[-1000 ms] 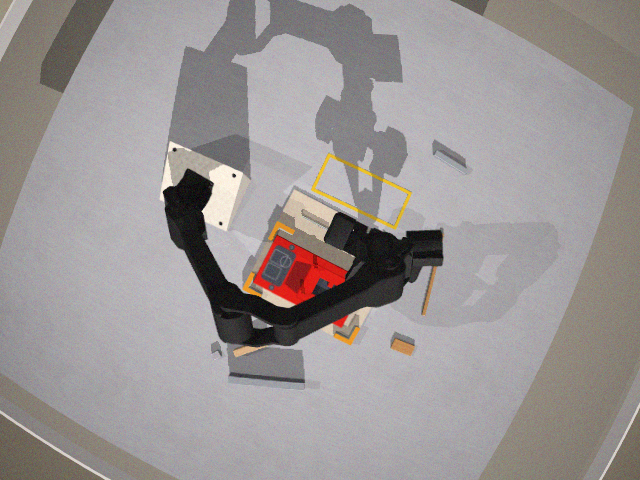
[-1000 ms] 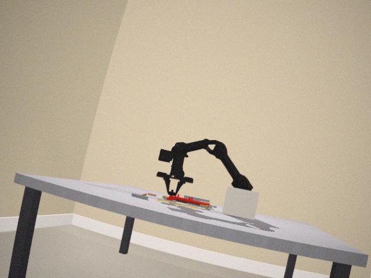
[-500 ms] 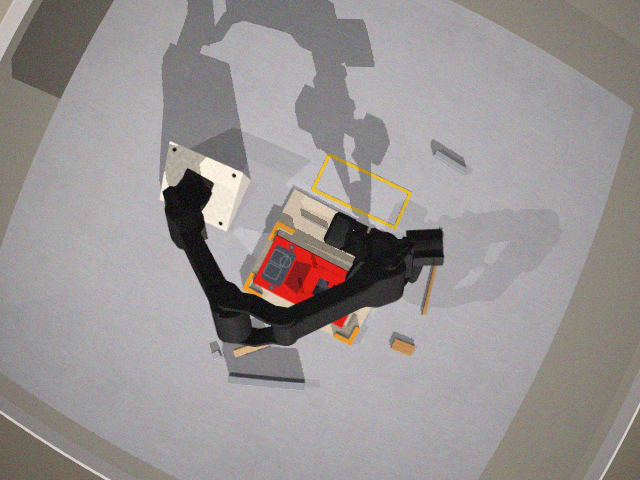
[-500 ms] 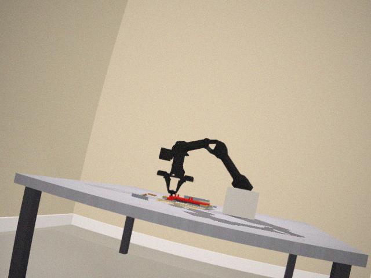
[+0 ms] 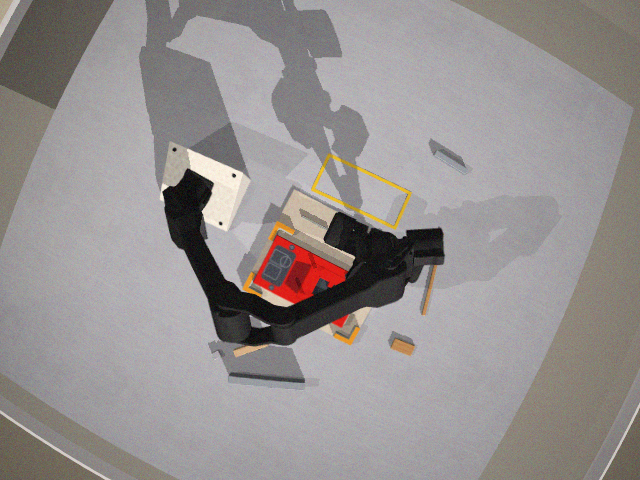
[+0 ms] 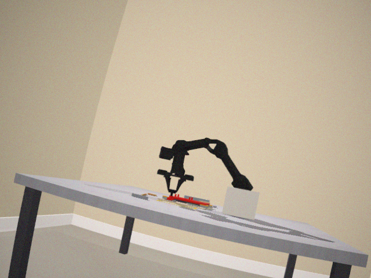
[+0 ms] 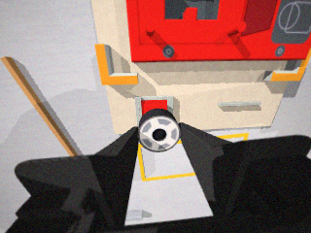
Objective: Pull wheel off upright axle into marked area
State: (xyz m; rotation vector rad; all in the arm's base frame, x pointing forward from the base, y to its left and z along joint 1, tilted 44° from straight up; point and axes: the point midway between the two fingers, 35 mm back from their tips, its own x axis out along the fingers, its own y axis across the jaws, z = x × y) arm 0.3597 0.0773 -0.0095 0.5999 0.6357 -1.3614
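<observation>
My gripper points straight down and is shut on the wheel, a small black tyre with a light grey hub. In the wrist view the wheel sits between the two dark fingers, over a small red block in a grey bracket on the beige base board. The axle is hidden under the wheel. I cannot tell whether the wheel is still on it. The yellow marked rectangle lies on the table just beyond the board's edge, partly under my fingers.
A red plate with grey parts lies on the board, with orange corner brackets. The arm's white pedestal stands beside it. A thin orange stick, an orange block, a grey bar and a grey slab lie around.
</observation>
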